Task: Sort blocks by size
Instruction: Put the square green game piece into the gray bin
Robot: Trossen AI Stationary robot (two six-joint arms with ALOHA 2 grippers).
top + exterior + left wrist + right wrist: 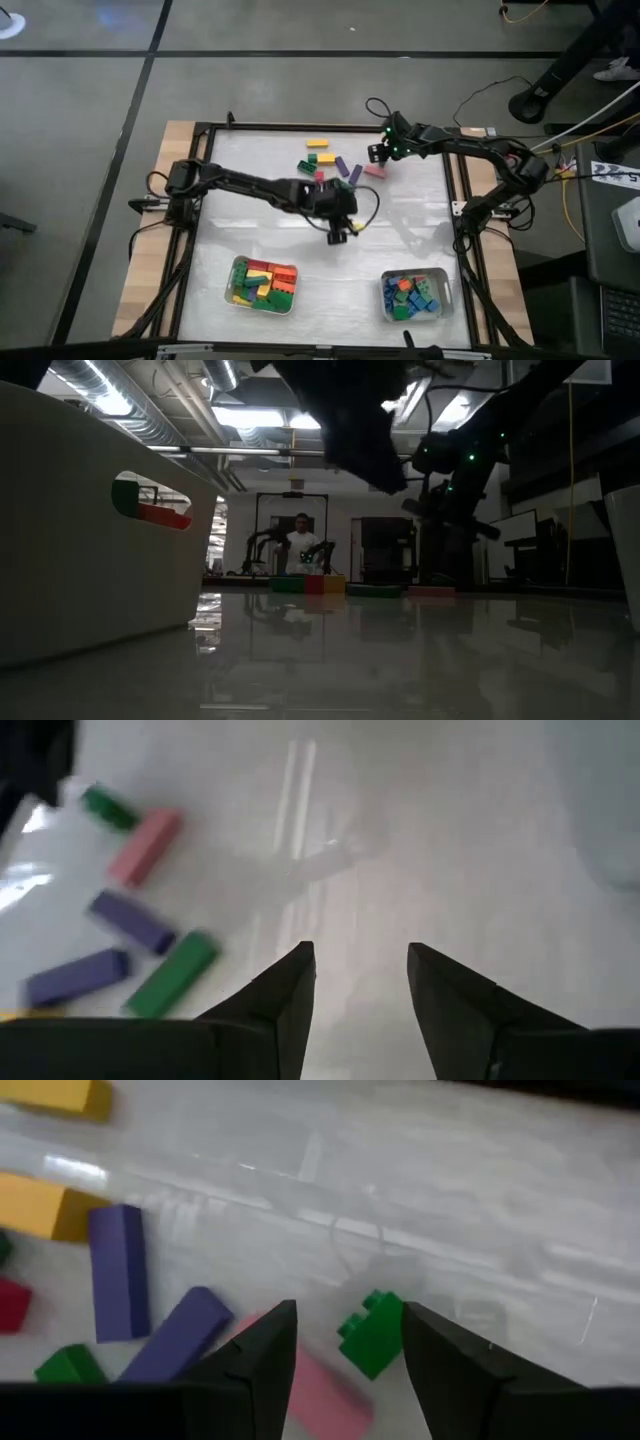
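Green stepped block (372, 1331), studded, chunky

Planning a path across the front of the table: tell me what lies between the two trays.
Nothing. In the high view, the stretch of table between the left tray and the right tray is bare.

Grey floor (90, 180) crossed by dark lines — behind, a dim room with bright ceiling lights (265, 418) and silver ducts (120, 405)

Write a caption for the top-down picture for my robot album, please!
Two robot arms reach over a white table toward loose blocks, while two trays near the front already hold sorted blocks.
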